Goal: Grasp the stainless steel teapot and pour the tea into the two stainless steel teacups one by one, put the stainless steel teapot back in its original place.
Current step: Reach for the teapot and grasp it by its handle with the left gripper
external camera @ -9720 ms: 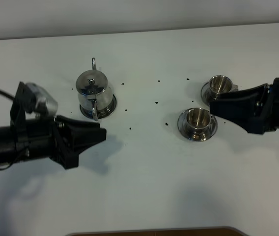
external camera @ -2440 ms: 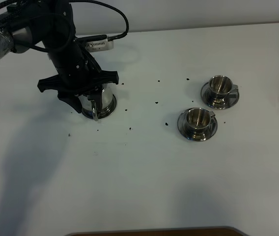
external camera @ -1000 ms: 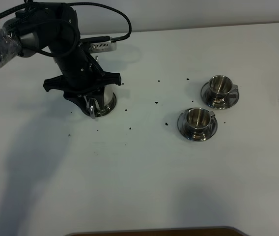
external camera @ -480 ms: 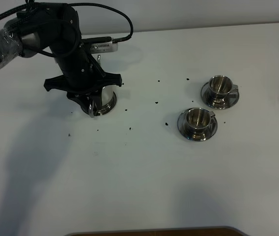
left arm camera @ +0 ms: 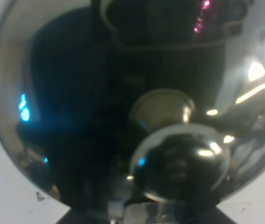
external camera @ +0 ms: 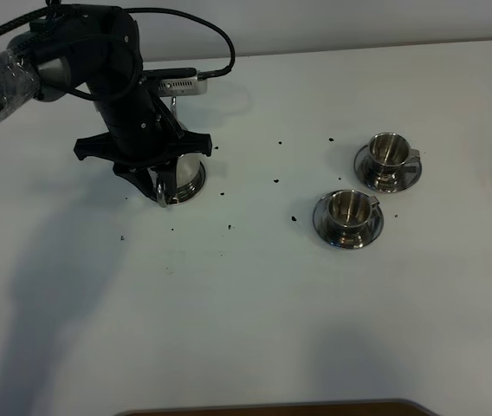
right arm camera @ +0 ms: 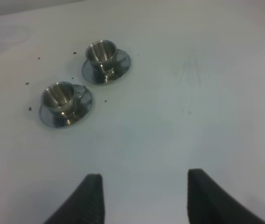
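Here's the white table [external camera: 255, 295], and the whole job is ahead of us. The left arm [external camera: 107, 61] hangs over the far corner with the left gripper [external camera: 146, 159] right down on top of the stainless steel teapot [external camera: 187, 170]. The pot sits directly beneath the gripper, upright. The left wrist view is filled by its domed lid [left arm camera: 76, 116] and knob [left arm camera: 179, 163].

Are the fingers clamped or slack? We cannot tell, because the black housing partly hides them from above and the wrist view shows only a bit of dark finger at the bottom. The loop handle [external camera: 161, 186] pokes out just below the gripper.

The pot looks seated on its coaster [external camera: 197, 187], so by our reckoning it isn't lifted yet. We're at the grasp, the first step.

The two teacups, one [external camera: 388, 149] and the other [external camera: 347, 206], stand on their saucers well apart from the left gripper, out toward the other arm's side. We see no tea in either, so both pours and the return to the coaster remain.

The right gripper [right arm camera: 142, 196] has its jaws spread with nothing between them, both cups some way ahead of it. Dark specks [external camera: 276, 181] dot the table between pot and cups.
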### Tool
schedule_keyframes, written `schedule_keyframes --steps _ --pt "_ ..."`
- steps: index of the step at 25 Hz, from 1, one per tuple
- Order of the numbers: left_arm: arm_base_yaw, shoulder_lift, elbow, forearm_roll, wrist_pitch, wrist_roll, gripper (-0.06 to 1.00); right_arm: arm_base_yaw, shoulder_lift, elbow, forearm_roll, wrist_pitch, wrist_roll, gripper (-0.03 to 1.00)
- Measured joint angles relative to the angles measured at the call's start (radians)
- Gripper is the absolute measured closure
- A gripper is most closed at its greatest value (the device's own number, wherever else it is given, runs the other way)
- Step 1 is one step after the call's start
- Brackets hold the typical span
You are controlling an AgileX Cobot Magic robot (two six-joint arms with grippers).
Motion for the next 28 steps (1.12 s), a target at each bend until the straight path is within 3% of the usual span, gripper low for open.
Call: schedule_keyframes --steps 28 --pt "0.000 0.031 -0.002 0.016 -0.015 0.044 0.54 0.000 0.000 0.000 0.000 0.000 0.000 0.55"
